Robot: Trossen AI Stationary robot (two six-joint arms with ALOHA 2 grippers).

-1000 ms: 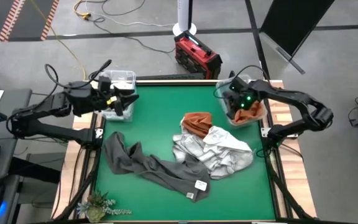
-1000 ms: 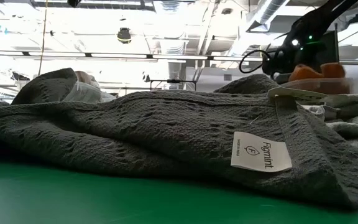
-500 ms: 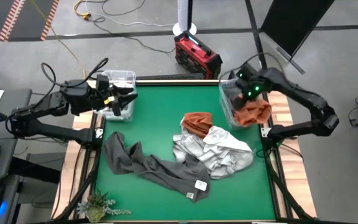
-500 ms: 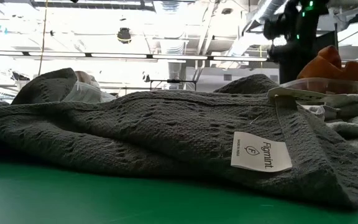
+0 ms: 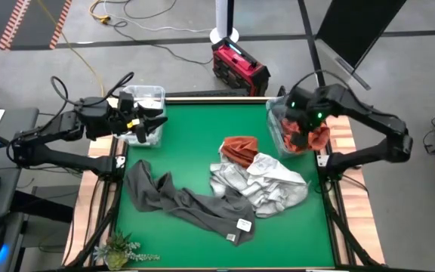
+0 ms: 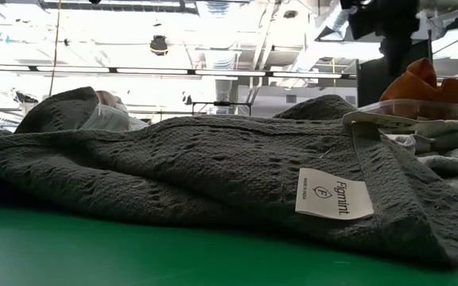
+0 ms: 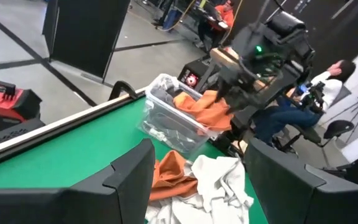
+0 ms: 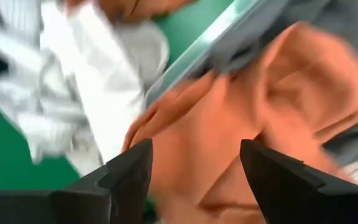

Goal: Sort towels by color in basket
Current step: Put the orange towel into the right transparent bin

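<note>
My high camera looks down at an angle on the whole green table [image 5: 202,143]. My low one sits at tabletop height, close in front of the dark grey towel [image 6: 213,175]; both share it.

Right end effector [image 5: 299,130] now opened and lifted off the rust orange towel [image 5: 306,137], left in the bin [image 5: 281,143].

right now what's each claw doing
left claw: open, empty, over the clear bin.
right claw: open, empty, above the orange towel in its bin.
</note>
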